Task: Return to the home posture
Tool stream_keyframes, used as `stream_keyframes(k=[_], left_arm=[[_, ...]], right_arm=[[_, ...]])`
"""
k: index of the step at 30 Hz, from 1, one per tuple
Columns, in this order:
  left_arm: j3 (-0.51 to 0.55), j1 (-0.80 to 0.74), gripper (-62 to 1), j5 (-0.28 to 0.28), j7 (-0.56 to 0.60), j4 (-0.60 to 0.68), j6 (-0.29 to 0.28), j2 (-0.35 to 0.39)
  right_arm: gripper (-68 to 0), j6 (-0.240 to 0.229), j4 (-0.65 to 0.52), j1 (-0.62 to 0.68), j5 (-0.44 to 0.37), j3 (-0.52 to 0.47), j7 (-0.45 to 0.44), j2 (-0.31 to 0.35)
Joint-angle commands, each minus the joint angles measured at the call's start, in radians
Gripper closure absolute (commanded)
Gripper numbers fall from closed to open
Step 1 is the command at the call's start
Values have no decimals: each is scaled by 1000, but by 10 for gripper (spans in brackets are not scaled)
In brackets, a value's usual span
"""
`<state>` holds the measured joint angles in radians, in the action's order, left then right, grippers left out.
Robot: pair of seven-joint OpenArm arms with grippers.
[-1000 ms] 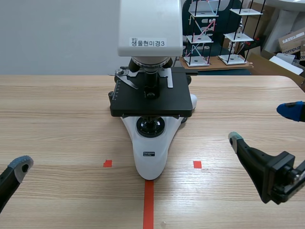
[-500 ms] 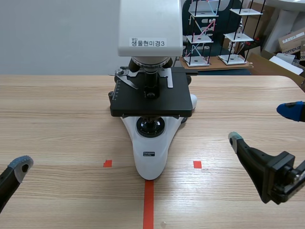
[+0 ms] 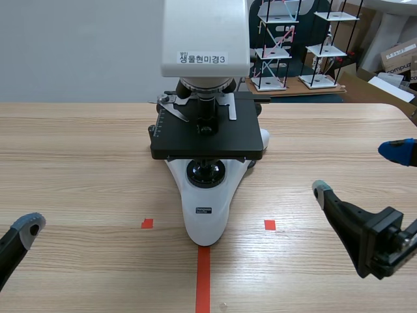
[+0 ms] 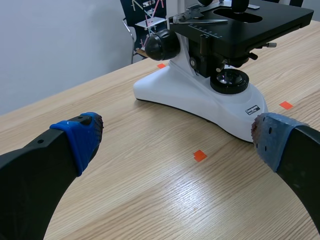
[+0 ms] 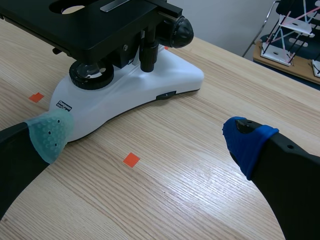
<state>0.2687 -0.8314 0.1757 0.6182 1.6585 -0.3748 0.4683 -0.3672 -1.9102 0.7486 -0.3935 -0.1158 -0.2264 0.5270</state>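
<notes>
Scene view gives us a pale wood-grain worktop with a microscope at its middle. It has a glossy white teardrop base, a flat matte black stage and a boxy white head. Its label reads "생물현미경3"; we cannot read the small plate on the base.

The left end effector sits low at the near left, well apart from the microscope. Its thick black fingers are spread wide with nothing between them, and dotted blue pads cap the tips. The right end effector sits low at the near right, likewise spread wide around nothing, with one tip blue and the other grey-green. Orange-red tape marks lie flat on the wood.

Against the frames a second and half a second ago, we find nothing moved: both arms and the microscope stand where they were.
</notes>
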Motion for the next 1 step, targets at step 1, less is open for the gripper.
stream_keyframes(k=[1], left_arm=[[-1,1,-623,14,14,23,-2,-2]], right_arm=[[-671,0,-13,2,-11,-8,-11,10]])
